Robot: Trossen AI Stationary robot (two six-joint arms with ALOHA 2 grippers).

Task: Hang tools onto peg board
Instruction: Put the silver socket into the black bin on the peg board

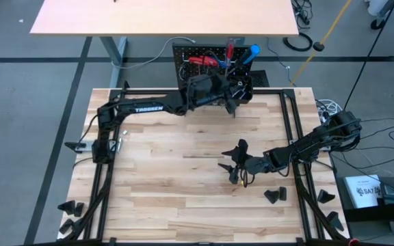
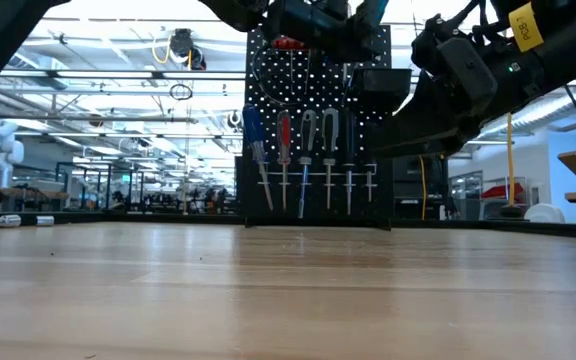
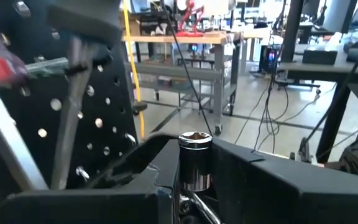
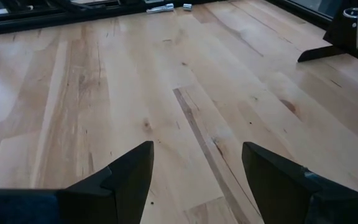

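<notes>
We see the left gripper point(image 1: 232, 96) at the peg board point(image 2: 318, 120), gripping a chrome socket point(image 3: 195, 160). Right gripper point(image 4: 194, 171) hangs partly open, empty, over the table point(image 4: 185, 81).

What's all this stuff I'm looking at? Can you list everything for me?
Peg board: one, black, upright at the table's far edge.
Screwdrivers: several hanging in a row on the board, red, blue and grey handles.
Red-handled tool: one, near the board's top.
Socket: one, shiny silver, between the left fingers.
Wedge blocks: several, black, on the table's near right and at its near corners.
Work table: one, pale wood.
Second table: one, light brown, beyond the board.
Left gripper: black, up at the board, shut on the socket.
Right gripper: black, fingers open, over the middle of the table.
</notes>
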